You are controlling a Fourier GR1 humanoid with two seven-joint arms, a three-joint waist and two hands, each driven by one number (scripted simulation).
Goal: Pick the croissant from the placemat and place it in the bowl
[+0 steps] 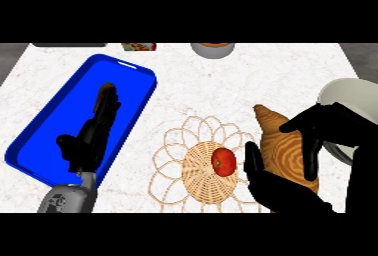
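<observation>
Already the right robot hand [295,165] had its fingers and thumb curled round the croissant [284,147] at lower right of the frame, above the woven placemat's [177,150] right edge. Its long axis ran steeply, the tapered tip pointing to upper left. The white bowl [351,97] lay just to upper right, nearest this hand. The left robot hand [88,140] rested relaxed over the blue tray [44,130].

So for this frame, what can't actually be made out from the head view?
- Croissant: partly covered by the right hand, whose fingers curl over it; its lower end is hidden.
- Bowl: cut off by the right edge, its lower part behind the right arm; the inside is only partly visible.
- Dark item on the blue tray: the left hand hides its lower part; unidentifiable.
- Objects at the top edge: cut off.
</observation>
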